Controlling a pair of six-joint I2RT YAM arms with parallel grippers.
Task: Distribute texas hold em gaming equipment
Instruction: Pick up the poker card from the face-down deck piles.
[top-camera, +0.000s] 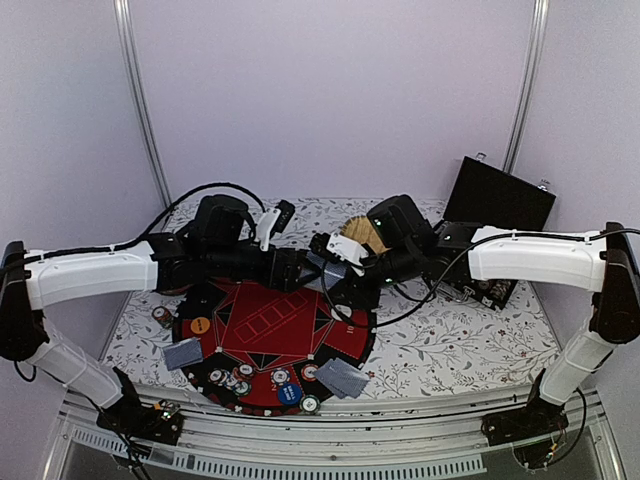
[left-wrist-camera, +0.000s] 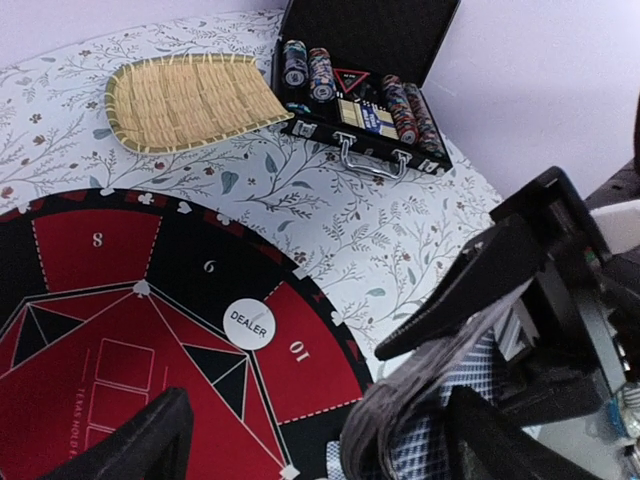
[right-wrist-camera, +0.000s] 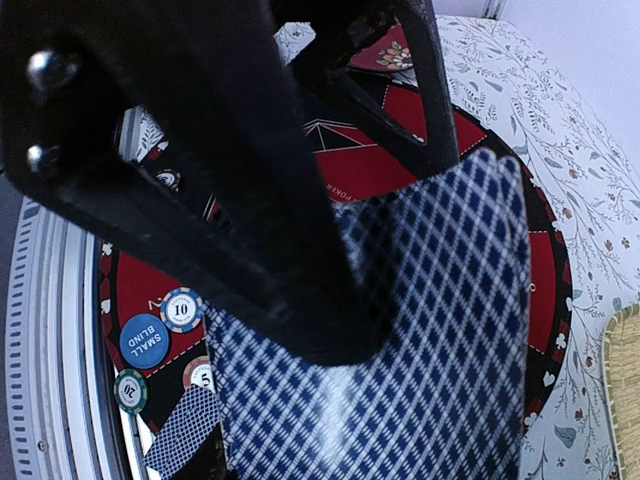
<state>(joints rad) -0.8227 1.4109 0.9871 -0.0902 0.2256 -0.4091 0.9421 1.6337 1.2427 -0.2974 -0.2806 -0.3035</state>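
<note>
A round red and black poker mat (top-camera: 268, 332) lies in the middle. My right gripper (top-camera: 340, 268) is shut on a deck of blue-checked cards (right-wrist-camera: 430, 380) and holds it above the mat's far right side. My left gripper (top-camera: 300, 272) is open right beside it; in the left wrist view (left-wrist-camera: 320, 450) the deck's edge (left-wrist-camera: 420, 410) sits between its spread fingers, near the right one. Card piles lie on the mat at left (top-camera: 183, 352) and right (top-camera: 343, 378). Several chips (top-camera: 280, 378) line the near rim. A white DEALER button (left-wrist-camera: 248, 324) lies on the mat.
A straw tray (left-wrist-camera: 190, 100) lies behind the mat. An open black case (left-wrist-camera: 360, 100) with chip rows stands at the back right. A blue SMALL BLIND button (right-wrist-camera: 144, 340), a 10 chip (right-wrist-camera: 181, 310) and an orange button (top-camera: 200, 325) lie on the mat. A small round dish (top-camera: 162, 316) sits left.
</note>
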